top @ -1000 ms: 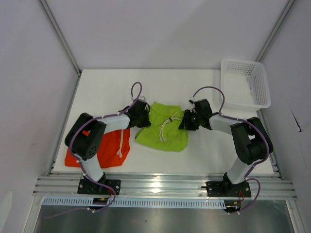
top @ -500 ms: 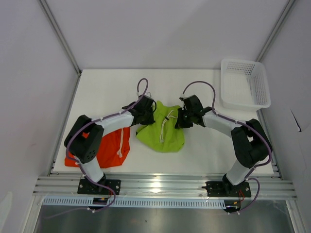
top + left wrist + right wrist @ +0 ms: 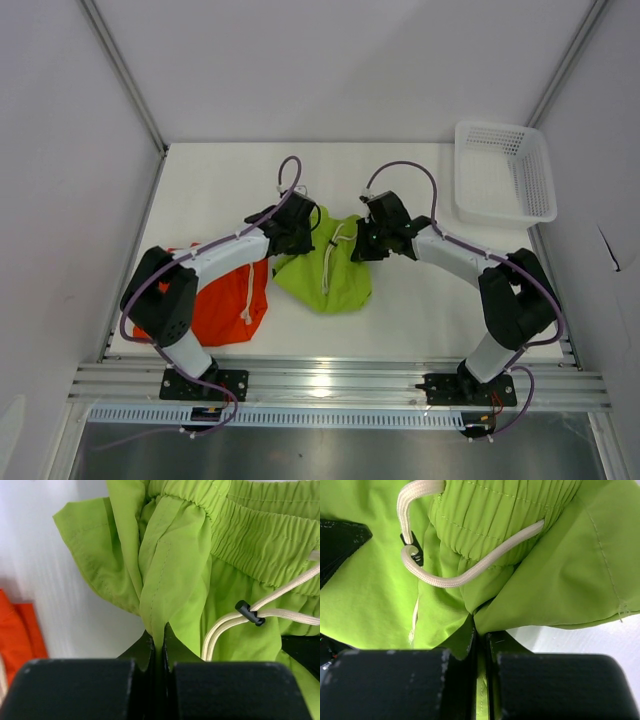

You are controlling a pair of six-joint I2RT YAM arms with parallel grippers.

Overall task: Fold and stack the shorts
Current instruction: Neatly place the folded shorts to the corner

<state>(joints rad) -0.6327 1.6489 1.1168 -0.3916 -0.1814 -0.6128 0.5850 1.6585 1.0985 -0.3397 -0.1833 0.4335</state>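
**A:** From above, what's new?

**B:** A second ago the lime green shorts (image 3: 325,275) already lay bunched narrow. They're still bunched narrow at the middle of the counter (image 3: 430,310). The left pincer (image 3: 292,237) and right pincer (image 3: 362,244) have risen, one at each upper corner. I'd judge the lift is just starting. The orange-red shorts (image 3: 225,305) lie by the left arm's base, with nothing stacked yet.

**A:** And the left wrist view?

**B:** The left pincer (image 3: 159,642) is clamped on a pleat of thin, smooth, stitched green cloth. Above it are the ribbed elastic waistband (image 3: 260,545) and a cream braided drawstring (image 3: 285,587) with a black toggle (image 3: 249,613).

**A:** Right wrist?

**B:** The right pincer (image 3: 480,639) has just pressed together on a hemmed fold of the same pair. The drawstring loops across the gathered waistband, and the cloth drapes in soft creases.
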